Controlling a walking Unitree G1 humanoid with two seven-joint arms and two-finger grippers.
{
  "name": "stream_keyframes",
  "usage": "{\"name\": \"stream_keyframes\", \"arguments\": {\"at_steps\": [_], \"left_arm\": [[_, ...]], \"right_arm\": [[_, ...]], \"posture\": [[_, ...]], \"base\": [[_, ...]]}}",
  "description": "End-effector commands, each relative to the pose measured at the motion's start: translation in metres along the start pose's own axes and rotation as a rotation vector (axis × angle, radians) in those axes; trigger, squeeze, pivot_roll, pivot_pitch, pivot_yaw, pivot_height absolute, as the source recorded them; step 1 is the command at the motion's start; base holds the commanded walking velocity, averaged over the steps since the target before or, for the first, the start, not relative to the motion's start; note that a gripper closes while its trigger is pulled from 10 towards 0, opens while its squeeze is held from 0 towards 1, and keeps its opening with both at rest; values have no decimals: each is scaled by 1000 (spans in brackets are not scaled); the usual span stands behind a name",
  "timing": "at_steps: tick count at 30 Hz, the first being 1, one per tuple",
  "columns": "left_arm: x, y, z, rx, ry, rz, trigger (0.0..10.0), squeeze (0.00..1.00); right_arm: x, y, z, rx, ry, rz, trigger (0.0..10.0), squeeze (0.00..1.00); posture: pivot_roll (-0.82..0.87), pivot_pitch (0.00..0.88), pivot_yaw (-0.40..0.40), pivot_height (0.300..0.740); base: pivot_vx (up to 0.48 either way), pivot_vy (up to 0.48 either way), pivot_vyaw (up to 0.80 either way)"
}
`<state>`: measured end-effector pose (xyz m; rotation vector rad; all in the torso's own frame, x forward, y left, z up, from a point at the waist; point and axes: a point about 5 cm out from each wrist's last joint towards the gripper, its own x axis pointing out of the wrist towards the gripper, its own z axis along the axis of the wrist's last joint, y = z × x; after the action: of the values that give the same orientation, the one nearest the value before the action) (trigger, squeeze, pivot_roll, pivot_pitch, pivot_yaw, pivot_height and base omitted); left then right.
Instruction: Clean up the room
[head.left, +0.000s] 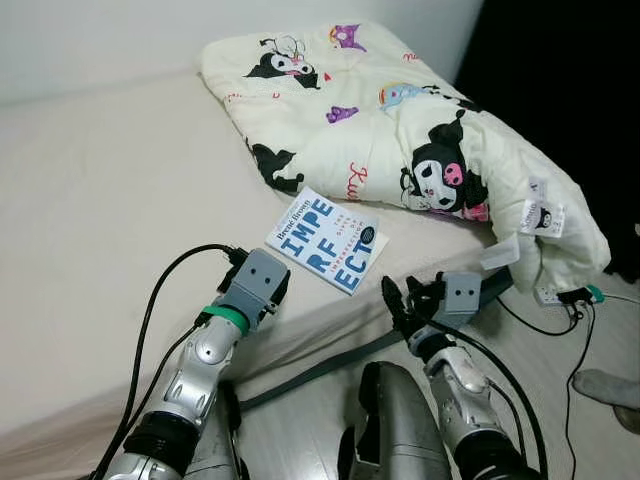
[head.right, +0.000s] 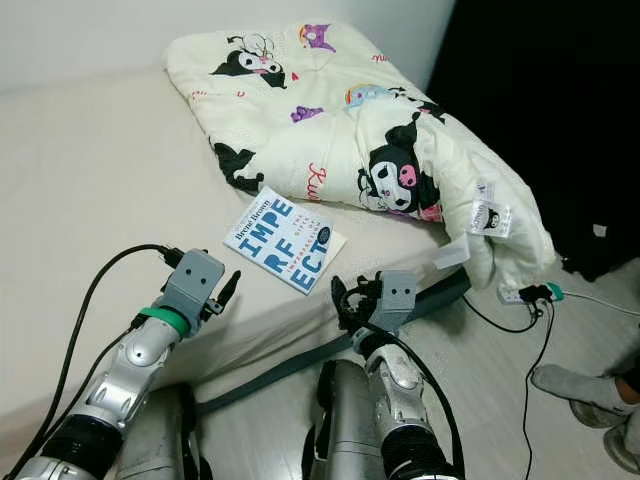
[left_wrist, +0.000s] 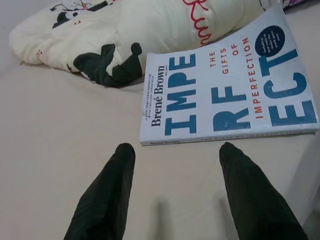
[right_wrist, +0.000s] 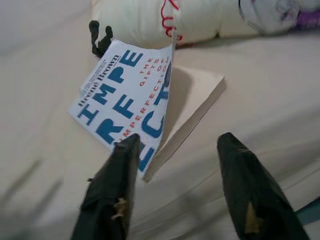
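I see a white paperback book (head.left: 328, 243) with blue lettering lying flat on the beige bed (head.left: 100, 220), near the mattress edge closest to me and just beside a folded cream comforter (head.left: 400, 130) printed with black cartoon figures. In my right wrist view the book's front cover is lifted at its outer edge, showing the page block beneath.

My left gripper (left_wrist: 172, 150) hovers low over the bed just short of the book's spine, jaws open, one black finger (left_wrist: 107, 192) on each side of the gap; neither touches the book. My right gripper (right_wrist: 175, 142) sits at the mattress edge near the book's lower corner, jaws also open. Its near finger (right_wrist: 112, 190) overlaps the lifted cover in that view, but I cannot tell whether it touches.

A grey strap (head.left: 330, 365) runs along the side of the bed below the mattress. On the wooden floor (head.left: 540, 350) to my right lie black cables (head.left: 545, 325) and a small white plug block (head.left: 548, 295) with a green tip. At the far right edge I see a person's socked foot (head.left: 608, 385) resting on the floor.
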<state>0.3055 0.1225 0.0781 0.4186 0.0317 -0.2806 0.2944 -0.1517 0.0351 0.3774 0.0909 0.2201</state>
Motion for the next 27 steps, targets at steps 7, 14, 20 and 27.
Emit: {"name": "stream_keyframes", "arguments": {"at_steps": [7,14,20,27], "left_arm": [[-7,5,5,-26,2,26,10000,0],[-22,21,8,-26,5,71,10000,0],[-34,33,9,-20,22,107,10000,0],[-44,37,16,-16,32,118,10000,0]], "right_arm": [[6,0,-9,326,58,29,10000,1000],[13,-15,5,372,40,-17,10000,0],[18,-21,15,364,26,-16,10000,0],[36,-8,39,363,-32,84,10000,0]], "posture": [[75,117,46,560],[120,187,62,560],[152,238,78,560],[176,273,87,560]], "base": [[0,0,0],[0,0,0],[0,0,0],[0,0,0]]}}
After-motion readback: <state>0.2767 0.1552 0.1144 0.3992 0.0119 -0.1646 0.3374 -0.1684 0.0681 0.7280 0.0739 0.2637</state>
